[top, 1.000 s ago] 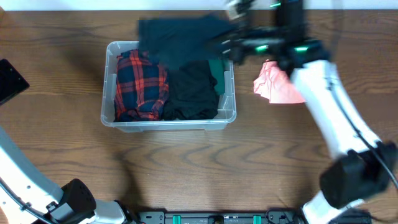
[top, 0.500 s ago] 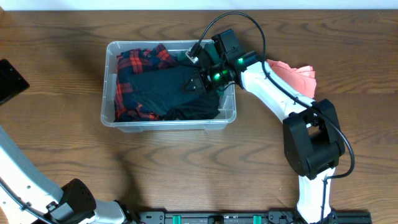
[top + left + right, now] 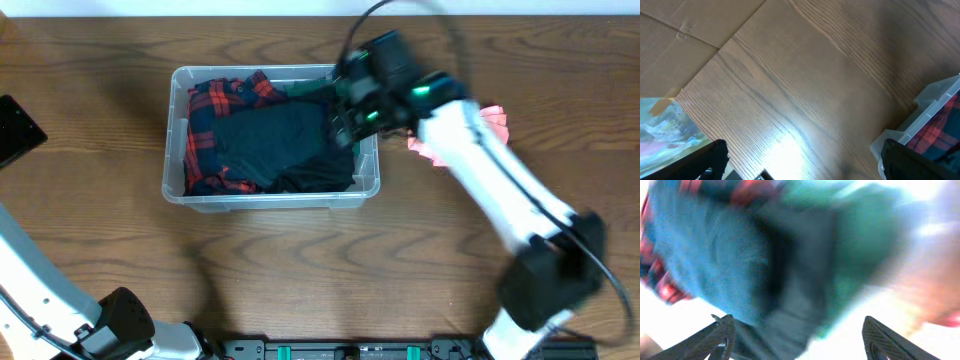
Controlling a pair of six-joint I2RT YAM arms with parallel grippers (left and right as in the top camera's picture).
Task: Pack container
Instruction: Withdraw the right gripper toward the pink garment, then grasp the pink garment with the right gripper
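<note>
Wood table (image 3: 300, 270) fills the overhead view, with one right arm (image 3: 500, 190) smeared by blur across it. One container (image 3: 270, 203) sits at table centre-left, clear bin with its long side toward me. I count four garments inside: plaid shirt (image 3: 210, 125) at the left end, navy garment (image 3: 270, 135) spread on top, black garment (image 3: 310, 180) at the front right, green garment (image 3: 355, 150) against the right wall. One pink garment (image 3: 497, 120) lies on the table outside, right of the bin, partly hidden by the arm.

Right claw (image 3: 345, 115) is over the bin's right end. Its wrist view is blurry, but the fingers (image 3: 722, 332) are spread wide with nothing between them; whether it touches cloth, I can't tell. Left claw (image 3: 810, 167) is also wide, holding nothing, over bare table with the bin's corner just to its right.
</note>
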